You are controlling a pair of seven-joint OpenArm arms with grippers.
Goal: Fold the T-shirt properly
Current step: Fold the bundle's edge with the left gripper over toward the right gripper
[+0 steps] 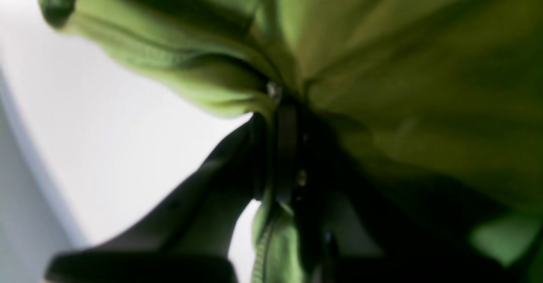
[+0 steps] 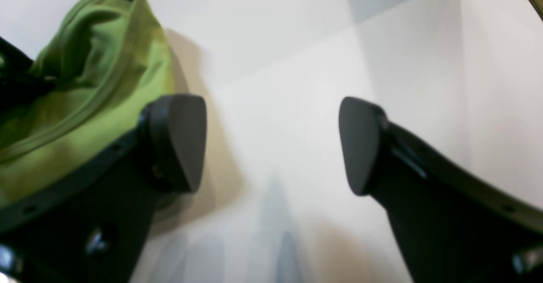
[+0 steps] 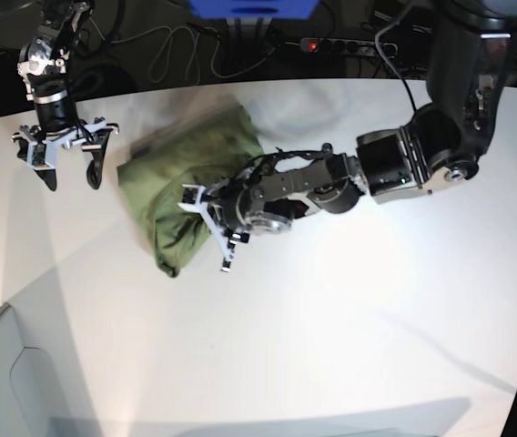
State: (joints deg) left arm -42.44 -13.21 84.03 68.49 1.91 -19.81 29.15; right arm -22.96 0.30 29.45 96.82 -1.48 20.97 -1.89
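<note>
The green T-shirt (image 3: 181, 173) lies crumpled in a heap on the white table (image 3: 349, 319), left of centre. My left gripper (image 3: 215, 232) reaches in from the right and is shut on a bunch of the cloth at the heap's right edge. In the left wrist view, the T-shirt (image 1: 382, 62) fills most of the frame, and the left gripper (image 1: 285, 121) pinches a gathered fold with a hem. My right gripper (image 3: 70, 175) hangs open above the table, just left of the shirt and apart from it. In its own view, the right gripper (image 2: 271, 147) holds nothing, with the T-shirt (image 2: 85, 88) behind its left finger.
Cables (image 3: 177, 55) and a power strip (image 3: 336, 44) lie behind the table's far edge, below a blue box (image 3: 249, 7). A pale grey bin (image 3: 4, 382) sits at the near left corner. The left arm's bulky body (image 3: 422, 155) stretches across the table's right half.
</note>
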